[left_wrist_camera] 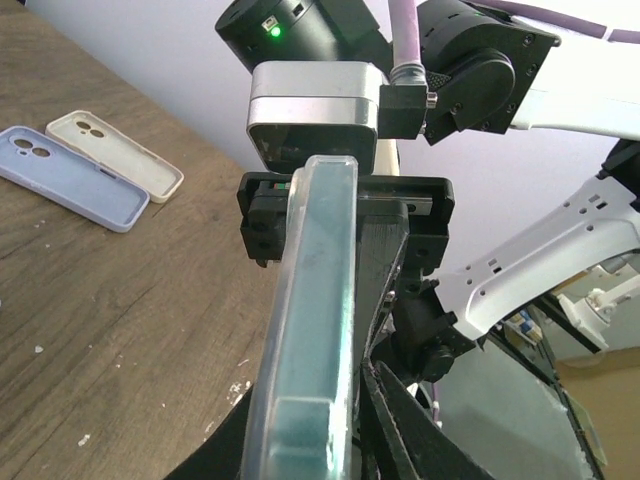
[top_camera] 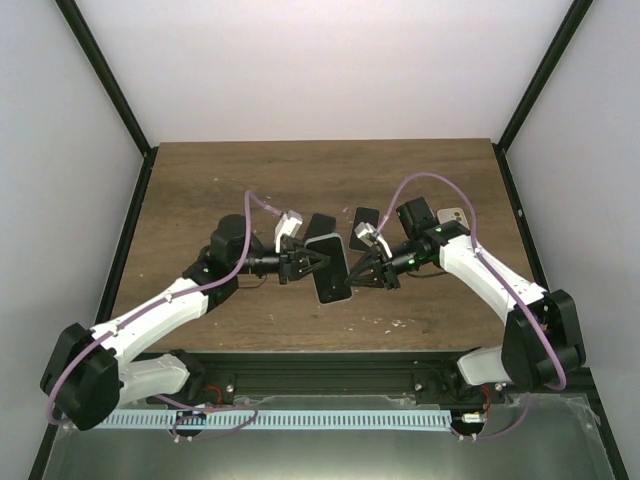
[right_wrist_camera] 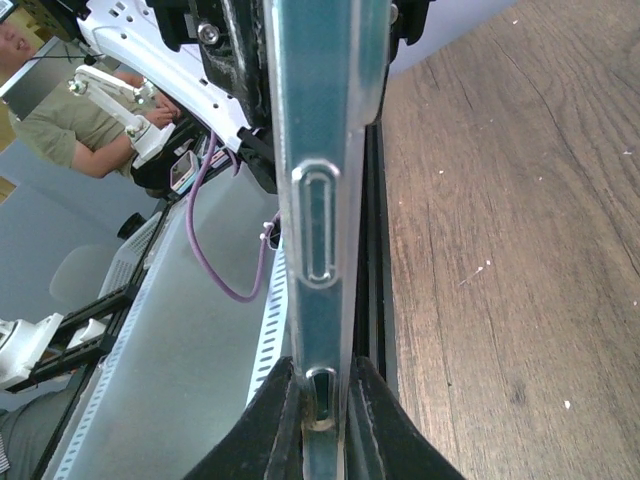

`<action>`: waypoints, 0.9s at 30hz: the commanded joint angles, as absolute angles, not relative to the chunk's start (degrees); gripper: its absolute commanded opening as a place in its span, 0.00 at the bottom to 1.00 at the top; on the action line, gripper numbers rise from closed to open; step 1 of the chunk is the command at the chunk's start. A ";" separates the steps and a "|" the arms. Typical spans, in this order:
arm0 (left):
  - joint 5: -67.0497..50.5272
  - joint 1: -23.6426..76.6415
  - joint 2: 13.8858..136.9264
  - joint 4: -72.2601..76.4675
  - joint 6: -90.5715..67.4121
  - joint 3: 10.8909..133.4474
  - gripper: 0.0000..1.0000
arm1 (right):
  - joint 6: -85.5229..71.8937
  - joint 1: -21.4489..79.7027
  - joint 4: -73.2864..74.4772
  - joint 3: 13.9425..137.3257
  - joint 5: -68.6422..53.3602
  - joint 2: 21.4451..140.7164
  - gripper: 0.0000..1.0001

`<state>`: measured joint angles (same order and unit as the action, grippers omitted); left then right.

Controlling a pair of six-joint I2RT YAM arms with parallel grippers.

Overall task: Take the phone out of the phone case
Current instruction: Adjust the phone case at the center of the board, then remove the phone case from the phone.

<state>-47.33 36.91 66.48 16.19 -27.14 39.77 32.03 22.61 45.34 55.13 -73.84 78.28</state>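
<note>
1. Left arm reaches in from near left, wrist level; left gripper pinches the cased phone.
2. Right arm mirrors from near right; right gripper clamps the opposite edge.

Wooden table; lilac case, cream case

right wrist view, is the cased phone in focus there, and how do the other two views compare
Right wrist: the cased phone fills the centre, slightly soft, with pale sheen on its clear edge; the wood table is sharp. Left wrist: its near end blurs, while the two spare cases are crisp. Top external: even, soft light, only faint shadows.
</note>
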 commanded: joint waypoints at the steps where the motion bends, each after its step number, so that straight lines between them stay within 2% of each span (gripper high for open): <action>1: -49.99 37.59 66.36 18.74 -27.05 41.19 0.17 | 30.95 22.70 42.69 55.95 -76.45 77.87 0.01; 5: -49.82 37.60 65.82 18.38 -27.16 40.91 0.09 | 30.89 22.72 42.62 56.09 -76.17 77.72 0.01; 6: -49.76 37.61 65.61 18.37 -27.16 40.73 0.06 | 31.29 22.70 43.04 56.45 -76.07 77.65 0.04; 8: -49.82 37.55 65.31 18.17 -27.46 40.57 0.00 | 33.41 22.68 45.06 57.52 -75.05 77.34 0.16; 12: -49.80 37.50 65.04 16.27 -27.83 41.30 0.00 | 42.64 22.69 51.44 59.67 -72.25 74.68 0.38; 15: -51.27 37.50 65.12 16.27 -28.25 41.91 0.00 | 47.01 22.83 52.49 59.26 -68.00 71.57 0.49; 27: -55.34 37.46 65.66 26.67 -33.84 40.72 0.00 | 49.83 29.15 51.15 53.71 -54.59 67.49 0.52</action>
